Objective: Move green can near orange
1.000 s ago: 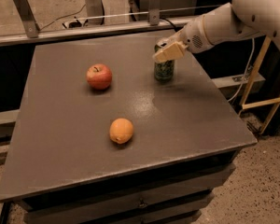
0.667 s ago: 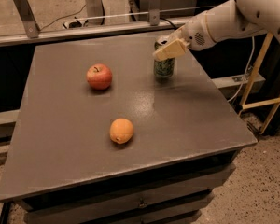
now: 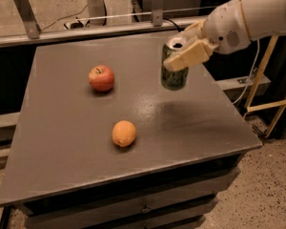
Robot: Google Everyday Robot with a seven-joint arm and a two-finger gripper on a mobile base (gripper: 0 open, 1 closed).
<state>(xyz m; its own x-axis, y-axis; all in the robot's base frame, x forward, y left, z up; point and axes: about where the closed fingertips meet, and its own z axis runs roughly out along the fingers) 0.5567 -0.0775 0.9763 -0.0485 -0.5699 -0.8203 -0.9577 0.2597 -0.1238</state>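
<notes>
Three loose things sit in view on one dark grey table point(image 3: 57, 142), one of each kind: a single red apple point(image 3: 101, 78), a single orange point(image 3: 124, 133) and a single green can point(image 3: 174, 78). Furthest left is the red apple, upright in the upper left-centre of the tabletop with its stem dimple facing up. Right of it and lower in the frame, near the middle of the table, lies the orange, well apart from the apple and with nothing touching it. Further right and higher up, in the upper right-centre of the frame, is the green can, upright, its silver top and opening showing. It appears to hang a little clear of the tabletop, with a soft dark shadow on the surface below it, and it is well apart from the orange. The one gripper point(image 3: 181, 54) is clamped on the green can: a pale finger point(image 3: 189, 56) lies slantwise across the can's upper front, pressed against it, and the other side of the gripper reaches round behind the rim. From there a white arm point(image 3: 250, 13) runs off to the upper right corner of the frame. Beyond the table's right edge stands a yellow frame point(image 3: 272, 105) over a speckled floor point(image 3: 271, 185).
</notes>
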